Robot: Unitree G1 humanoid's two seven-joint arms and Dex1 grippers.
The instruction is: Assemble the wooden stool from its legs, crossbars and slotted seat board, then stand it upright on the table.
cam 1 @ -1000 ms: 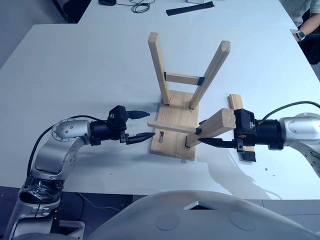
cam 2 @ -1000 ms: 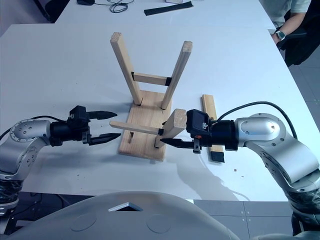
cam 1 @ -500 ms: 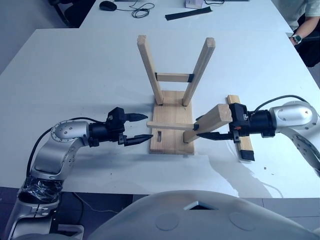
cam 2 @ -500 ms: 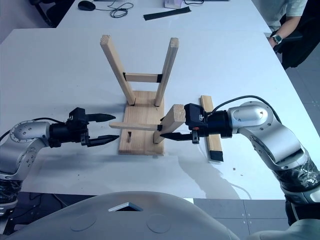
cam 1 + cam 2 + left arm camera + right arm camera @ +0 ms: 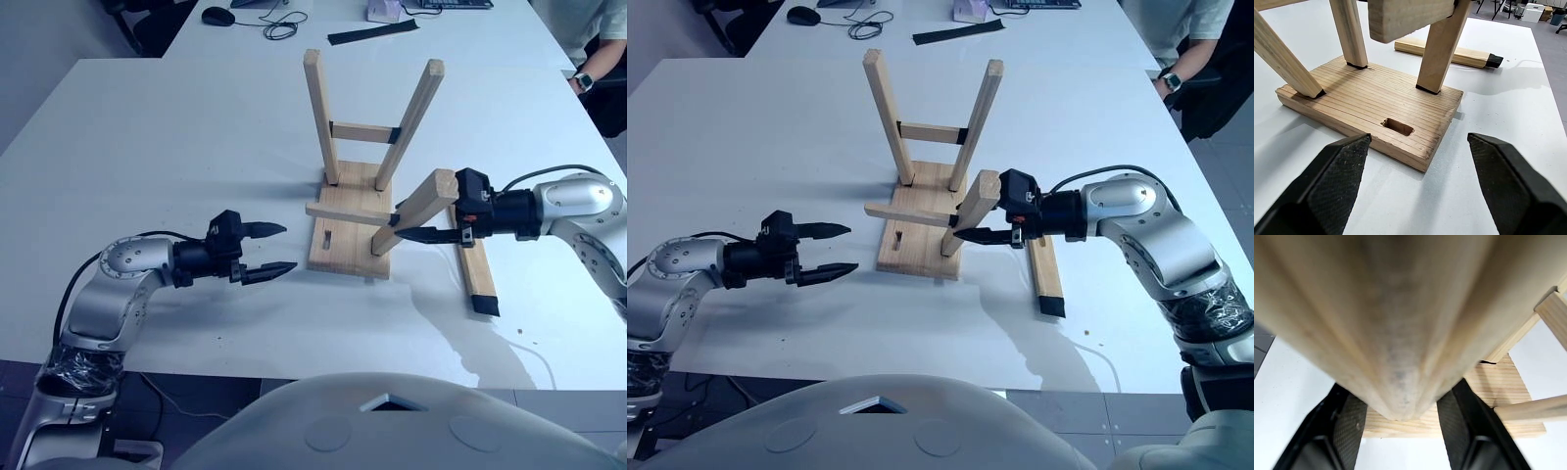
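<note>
Dragged away from the robot and a little to its right, the board (image 5: 348, 233) now lies farther from the left gripper (image 5: 290, 247) than it did a second ago. A strip of bare table (image 5: 147, 147) is now seen between the two. The spare leg (image 5: 474, 269) has kept its place on the table, so the shift is taken to be the stool's own and not the camera's. The right gripper (image 5: 421, 231) has gone back with the board. It is closed on the third leg (image 5: 416, 208), with one finger on each side of the wood in the right wrist view.

That leg is tilted towards the robot's right, and its foot is set at the board's near right corner. Whether it is fully seated cannot be told. Its crossbar (image 5: 343, 210) juts leftward and its free end hangs over the board. The two back legs (image 5: 321, 117) are joined by their own bar and stand in the far slots.

The left gripper is held wide open and empty, just short of the board's left edge. One slot (image 5: 1397, 127) is still unfilled at the near left. The fourth leg is therefore judged to be the part outstanding. It lies beside the board on the right, under the right arm and well away from the free gripper. The third leg would probably have to be released or steadied before that piece is fetched. The stool is still legs-up, so turning it upright remains undone.
</note>
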